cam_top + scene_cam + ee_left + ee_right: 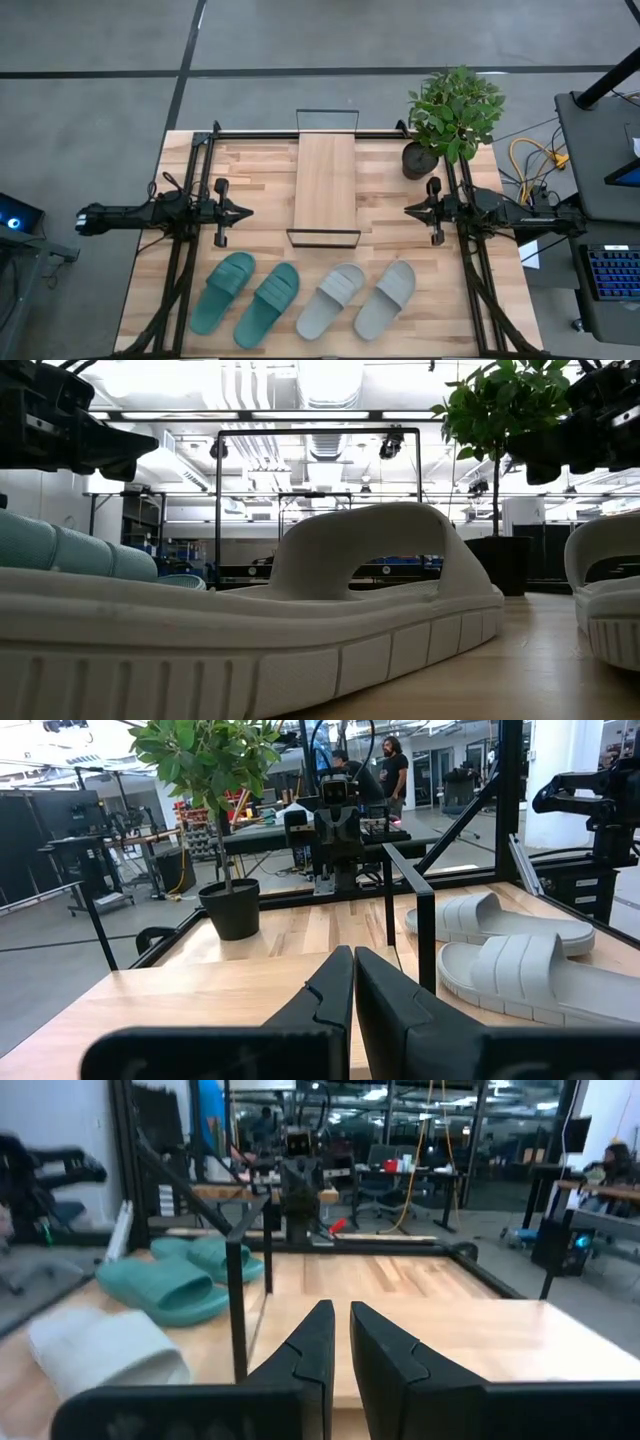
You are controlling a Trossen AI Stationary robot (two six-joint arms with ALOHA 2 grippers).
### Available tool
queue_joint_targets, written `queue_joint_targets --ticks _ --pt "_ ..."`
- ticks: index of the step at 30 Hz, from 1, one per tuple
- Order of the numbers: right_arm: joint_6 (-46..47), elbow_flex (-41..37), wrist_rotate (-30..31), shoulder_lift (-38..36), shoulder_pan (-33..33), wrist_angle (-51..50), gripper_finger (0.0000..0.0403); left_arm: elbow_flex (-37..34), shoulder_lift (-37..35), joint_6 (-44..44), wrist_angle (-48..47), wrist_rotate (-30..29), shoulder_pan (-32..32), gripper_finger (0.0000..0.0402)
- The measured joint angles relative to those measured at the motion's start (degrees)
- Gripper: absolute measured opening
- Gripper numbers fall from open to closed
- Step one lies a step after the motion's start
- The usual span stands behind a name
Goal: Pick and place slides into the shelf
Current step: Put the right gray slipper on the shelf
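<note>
The shelf (325, 185), a light plank on a thin black wire frame, stands at the table's middle. Four slides lie sole-down in a row along the near edge: the teal pair (222, 290) (268, 303) on the left, the pale grey pair (332, 300) (385, 298) on the right. My left gripper (247, 211) hovers shut just left of the shelf, and my right gripper (407, 210) hovers shut just right of it. Both point level at the shelf and touch nothing. The low view has a grey slide (380, 610) filling the foreground.
A potted plant (455, 115) stands at the table's far right corner, behind my right arm. Black frame rails run along the left, right and far edges. Bare wood lies between the shelf and the row of slides. People stand in the room beyond the table (392, 770).
</note>
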Motion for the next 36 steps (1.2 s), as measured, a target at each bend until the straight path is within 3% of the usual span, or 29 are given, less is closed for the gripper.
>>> queue_joint_targets --ticks 6,11,15,19,23,28,36 --pt "9.42 0.00 -0.02 0.00 0.01 0.61 0.0028 0.00 -0.02 0.02 0.07 0.00 0.01 0.0000" --pt "7.74 0.00 -0.02 0.00 0.01 1.14 0.0028 0.00 -0.01 0.00 0.94 0.00 0.02 0.0000" --pt "9.06 0.00 -0.62 0.00 0.03 9.04 0.0028 0.00 0.03 0.00 7.89 0.27 0.02 0.0000" --pt "10.39 0.00 -7.90 0.00 0.03 19.54 0.0028 0.00 0.25 0.00 19.18 3.17 0.00 0.0000" --pt "4.98 0.02 -13.77 -0.02 0.08 22.06 0.0030 -0.02 1.14 0.79 27.11 6.81 -0.02 0.0005" --pt "-0.15 0.02 -10.91 1.53 0.34 20.71 0.0057 0.31 3.37 1.74 23.41 7.45 -0.02 0.0069" --pt "-3.58 2.02 -10.63 5.42 0.45 22.80 0.0139 0.39 8.22 2.99 27.02 7.43 0.02 0.0196"
